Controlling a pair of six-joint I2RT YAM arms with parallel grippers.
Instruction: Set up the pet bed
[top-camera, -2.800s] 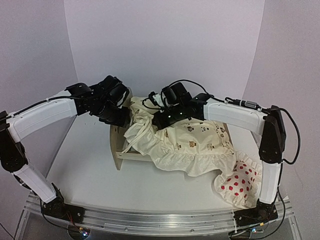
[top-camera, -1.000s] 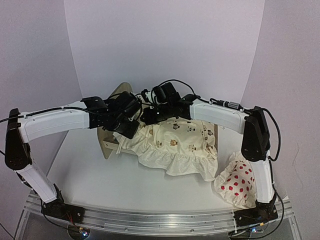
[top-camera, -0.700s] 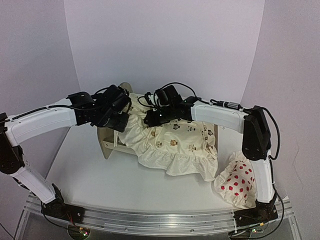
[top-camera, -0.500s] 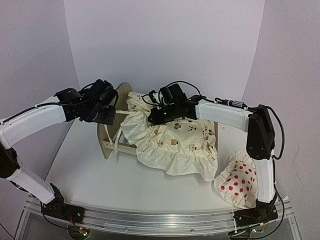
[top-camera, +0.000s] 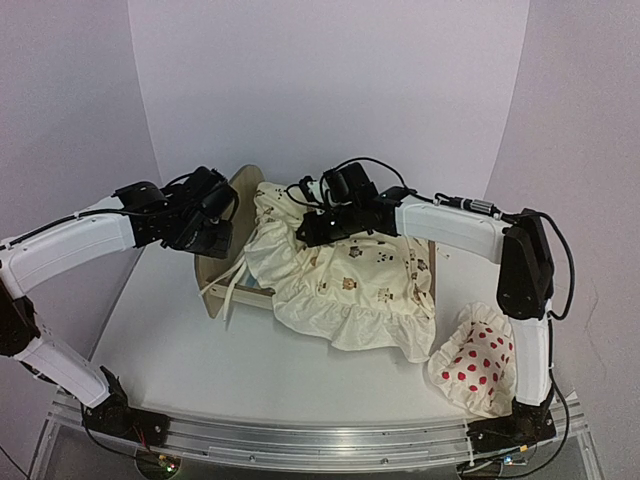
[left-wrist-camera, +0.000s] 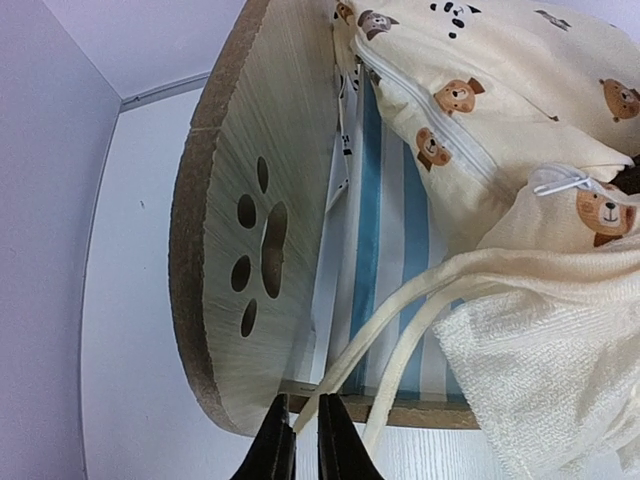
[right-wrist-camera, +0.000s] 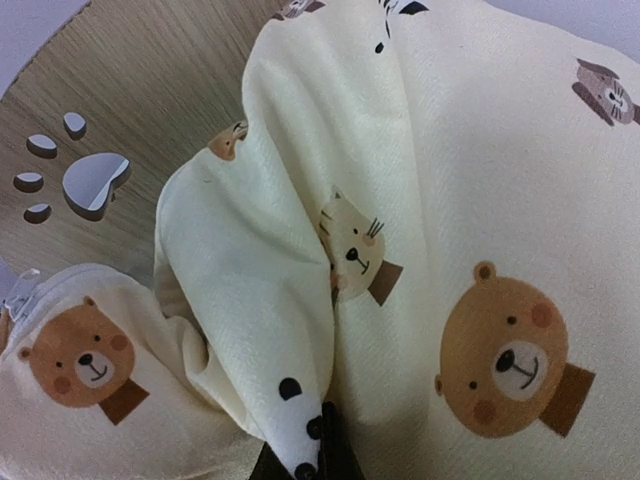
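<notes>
1. Left of centre in the overhead view, the pet bed (top-camera: 228, 292) stands on the white surface (top-camera: 200, 360), with its rounded end board (top-camera: 240, 200) upright at the left end.
2. A cream cushion (top-camera: 360, 285) printed with animals lies heaped over the bed and hides most of it. Its frilled edge spills over the near side onto the surface.
3. The left gripper (top-camera: 216, 238) hangs at the left end of the bed, just beside the end board.
4. At the bottom of the left wrist view, this gripper (left-wrist-camera: 303, 450) stands narrow. Its fingers are nearly together, and a cream tie (left-wrist-camera: 430, 280) from the cushion hangs loose beyond them, over the near side of the bed.
5. That view also shows the paw-print cutout (left-wrist-camera: 262, 262) in the end board. To its right, the blue-and-white striped base (left-wrist-camera: 385, 250) lies bare between the board and the cushion.
6. The right gripper (top-camera: 312, 230) sits over the upper left part of the cushion, near the end board.
7. At the bottom edge of the right wrist view, this gripper (right-wrist-camera: 318, 452) is closed on a fold of the cushion's fabric, with the paw-print board in the upper left.
8. At the lower right of the overhead view, a white pillow (top-camera: 478, 368) with red dots lies on the surface beside the right arm, apart from the bed.
</notes>
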